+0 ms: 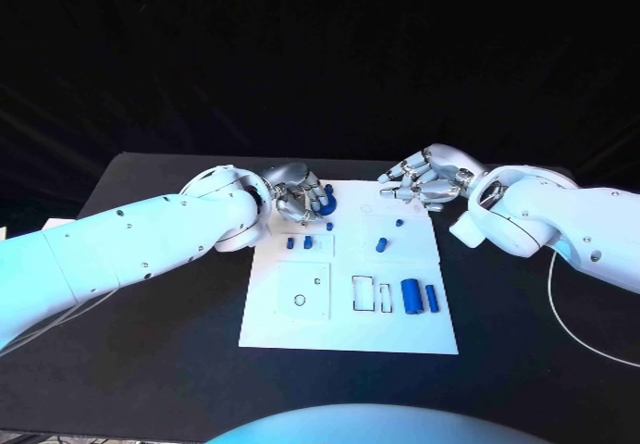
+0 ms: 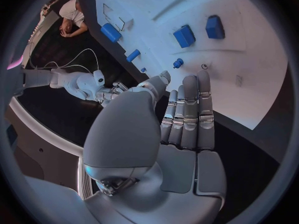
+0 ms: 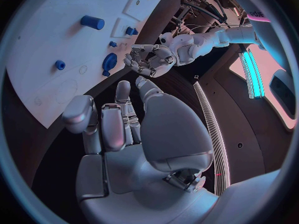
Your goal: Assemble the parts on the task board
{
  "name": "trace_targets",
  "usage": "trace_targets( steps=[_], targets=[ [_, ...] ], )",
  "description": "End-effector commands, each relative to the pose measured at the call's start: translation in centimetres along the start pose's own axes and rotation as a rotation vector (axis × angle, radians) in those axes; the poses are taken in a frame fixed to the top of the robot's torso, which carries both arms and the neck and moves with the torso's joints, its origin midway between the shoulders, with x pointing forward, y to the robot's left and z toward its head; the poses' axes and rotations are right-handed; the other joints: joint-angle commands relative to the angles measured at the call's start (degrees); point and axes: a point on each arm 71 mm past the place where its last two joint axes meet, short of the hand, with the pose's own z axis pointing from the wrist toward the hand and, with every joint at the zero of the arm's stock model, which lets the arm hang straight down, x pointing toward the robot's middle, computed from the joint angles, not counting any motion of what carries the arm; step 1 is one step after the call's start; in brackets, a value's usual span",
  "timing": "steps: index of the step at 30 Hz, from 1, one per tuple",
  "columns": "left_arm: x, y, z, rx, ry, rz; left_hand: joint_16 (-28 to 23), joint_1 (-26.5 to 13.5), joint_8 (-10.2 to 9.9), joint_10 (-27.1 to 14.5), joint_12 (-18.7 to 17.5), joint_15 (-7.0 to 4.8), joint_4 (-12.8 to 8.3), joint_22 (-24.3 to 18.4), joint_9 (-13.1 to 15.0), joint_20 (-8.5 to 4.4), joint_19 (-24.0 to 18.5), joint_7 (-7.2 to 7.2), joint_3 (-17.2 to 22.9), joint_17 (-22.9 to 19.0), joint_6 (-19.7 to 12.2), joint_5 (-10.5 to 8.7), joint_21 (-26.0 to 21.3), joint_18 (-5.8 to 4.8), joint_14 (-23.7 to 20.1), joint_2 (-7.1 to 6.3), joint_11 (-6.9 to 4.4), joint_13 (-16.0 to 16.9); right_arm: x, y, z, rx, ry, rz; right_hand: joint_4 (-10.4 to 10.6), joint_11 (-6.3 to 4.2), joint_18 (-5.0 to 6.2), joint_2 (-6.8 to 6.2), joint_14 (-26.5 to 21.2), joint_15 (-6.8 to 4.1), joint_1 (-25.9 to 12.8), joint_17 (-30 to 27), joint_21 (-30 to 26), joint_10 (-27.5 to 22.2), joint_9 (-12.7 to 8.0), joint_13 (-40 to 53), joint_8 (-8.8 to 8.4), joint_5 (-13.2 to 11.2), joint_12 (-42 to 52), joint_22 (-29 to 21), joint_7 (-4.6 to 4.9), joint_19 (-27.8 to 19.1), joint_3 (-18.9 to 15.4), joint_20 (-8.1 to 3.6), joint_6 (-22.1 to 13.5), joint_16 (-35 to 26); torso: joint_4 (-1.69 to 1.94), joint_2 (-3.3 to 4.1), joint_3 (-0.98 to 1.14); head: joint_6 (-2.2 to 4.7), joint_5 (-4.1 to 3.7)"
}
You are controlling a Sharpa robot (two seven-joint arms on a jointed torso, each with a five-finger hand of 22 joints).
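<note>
**Both hands poised at the far end of the task board**

The flat white rectangular task board [image 1: 350, 324] is being viewed lying in the middle of the black table [image 1: 147, 370]. The left silver many-fingered hand [image 1: 296, 196] is being held over the board's far left corner. Its fingers are being seen extended side by side in the left wrist view, with nothing between them and the thumb. A curved dark-blue part [image 1: 326, 205] is being seen just beside this hand on the board; whether it is being touched cannot be told.

The right silver many-fingered hand [image 1: 424, 178] is being held at the board's far right edge, its fingers partly curled and apart, nothing being gripped.

The remaining small blue parts are being observed on the board: two short blue pegs [image 1: 299, 243] side by side near the left arm, a small blue cylinder [image 1: 382, 245] lying near the middle, a tiny blue stud [image 1: 400, 223] beyond it, and a broad blue block [image 1: 412, 296] with a slim blue bar [image 1: 431, 297] just beside it toward the near right. Outlined recesses are being noted on the near half.
</note>
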Motion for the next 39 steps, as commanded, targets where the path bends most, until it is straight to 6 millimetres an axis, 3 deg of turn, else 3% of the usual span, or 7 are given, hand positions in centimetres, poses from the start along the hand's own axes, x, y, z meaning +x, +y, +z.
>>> trace_targets(
  steps=[1,3,8,13,16,27,39],
  targets=[
    [0.1,-0.9,0.5,0.083,-0.043,0.16,1.47,-0.63,-1.43,1.36,-1.43,-0.44,0.06,-0.71,-1.92,-0.27,2.99,0.0,-1.58,-0.32,1.32,-0.17,-0.1,0.73,2.98,0.24,-0.25,-2.39,0.2,0.1,0.0,-0.01,0.013,0.002,0.35,0.01,0.99,0.58,1.72,0.14,-0.21,-0.03,-0.25,-0.37,-0.06,-0.05,0.23,0.24,-0.29,-0.05,0.24,-0.43,0.13,0.07,0.0,-0.14,-0.06,0.1,0.01,0.1,-0.13],
    [0.4,-1.1,0.8,0.084,-0.038,0.189,4.93,-0.78,-2.07,2.31,-2.06,-0.7,0.23,-0.53,-2.95,-0.57,5.58,-0.15,-2.44,1.41,2.35,-0.13,0.72,0.72,5.88,0.45,-0.47,-3.69,0.2,0.1,0.1,-0.01,0.014,0.002,0.35,0.01,0.99,0.58,1.72,0.14,-0.21,-0.03,-0.25,-0.37,-0.06,-0.05,0.23,0.24,-0.29,-0.05,0.24,-0.43,0.13,0.07,0.0,-0.14,-0.03,0.08,0.02,0.11,-0.16],
    [1.0,-1.5,1.3,0.079,-0.013,0.235,17.75,-0.74,-3.23,4.4,-3.24,-0.99,0.66,1.25,-5.02,-0.99,9.49,-0.13,-3.64,13.06,4.88,-0.11,3.35,0.45,11.6,0.84,-0.65,-6.19,0.3,0.1,0.1,-0.011,0.016,0.003,0.35,0.01,0.99,0.58,1.72,0.14,-0.21,-0.03,-0.25,-0.37,-0.06,-0.05,0.23,0.24,-0.29,-0.05,0.24,-0.43,0.13,0.07,0.0,-0.14,-0.02,0.02,0.06,0.07,-0.18],
    [1.6,-1.8,1.8,0.068,0.021,0.268,28.73,-0.52,-4.2,6.79,-4.22,-1.35,1.12,12.69,-6.77,-1.41,15.84,-0.36,-4.14,24.11,7.16,-0.08,17.35,-1.78,16.56,1.07,-1.02,-8.07,0.4,0.1,0.1,-0.012,0.018,0.003,0.35,0.01,0.99,0.58,1.72,0.14,-0.21,-0.03,-0.25,-0.37,-0.06,-0.05,0.23,0.24,-0.29,-0.05,0.24,-0.43,0.13,0.07,0.0,-0.14,-0.05,0.05,0.07,0.0,-0.2],
    [1.9,-1.9,2.0,0.063,0.037,0.282,32.65,-0.43,-4.74,7.77,-4.92,-1.51,1.34,18.45,-7.57,-1.58,18.19,-0.42,-4.26,28.43,8.0,-0.09,24.24,-2.91,18.32,1.09,-1.13,-8.92,0.4,0.1,0.2,-0.013,0.019,0.003,0.35,0.01,0.99,0.58,1.72,0.14,-0.21,-0.03,-0.25,-0.37,-0.06,-0.05,0.23,0.24,-0.29,-0.05,0.24,-0.43,0.13,0.07,0.0,-0.14,-0.04,0.04,0.09,0.04,-0.26],
    [2.7,-2.1,2.5,0.033,0.074,0.317,35.5,0.33,-5.66,9.9,-6.04,-1.97,1.29,26.65,-8.81,-1.96,21.19,-0.73,-3.44,31.13,9.29,-0.02,34.03,-4.54,20.02,1.58,-1.56,-10.12,0.5,0.2,0.2,-0.016,0.022,0.004,0.34,0.0,0.99,0.68,1.73,0.13,-0.12,-0.03,-0.27,-0.4,-0.06,-0.08,0.24,0.26,-0.29,-0.06,0.24,-0.42,0.19,0.06,0.0,-0.16,-0.04,0.06,0.06,-0.17,-0.43],
    [3.3,-2.0,2.7,0.005,0.107,0.336,35.7,1.45,-6.09,11.26,-7.31,-2.26,0.71,28.86,-9.46,-2.28,21.71,-0.99,-1.09,30.87,10.78,0.52,36.46,-4.92,20.39,2.38,-1.83,-10.89,0.6,0.2,0.2,-0.017,0.024,0.004,0.34,0.0,0.99,0.68,1.73,0.13,-0.12,-0.03,-0.27,-0.4,-0.06,-0.08,0.24,0.26,-0.29,-0.06,0.24,-0.42,0.19,0.06,0.0,-0.16,0.07,0.03,0.02,-0.37,-0.77]
  ],
)
